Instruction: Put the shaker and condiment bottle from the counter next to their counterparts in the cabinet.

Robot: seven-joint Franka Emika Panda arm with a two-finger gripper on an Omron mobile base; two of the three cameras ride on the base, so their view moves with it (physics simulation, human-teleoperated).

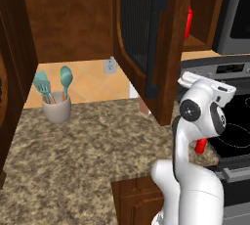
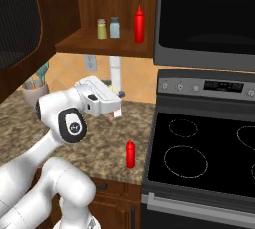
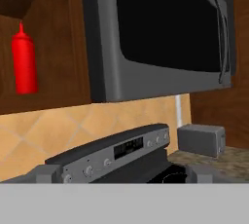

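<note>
The red condiment bottle [image 2: 130, 154] stands upright on the granite counter [image 2: 107, 143] near the stove edge, and it is partly behind my arm in the left base view [image 1: 200, 146]. On the open cabinet shelf [image 2: 102, 45] a pale blue-grey shaker [image 2: 114, 27] stands beside a yellowish shaker [image 2: 101, 29]. To their right is a second red bottle [image 2: 140, 24], also visible [image 3: 24, 65]. My gripper [image 2: 117, 106] hangs above the counter, below the shelf, open and holding nothing. It points towards the stove's back panel.
The open cabinet door [image 1: 146, 38] hangs over the counter left of my arm. A crock of teal utensils [image 1: 57, 106] stands at the back left. The stove [image 2: 199, 158] lies right of the counter under a microwave [image 3: 160, 33]. A grey toaster [image 3: 201, 139] sits beyond the stove.
</note>
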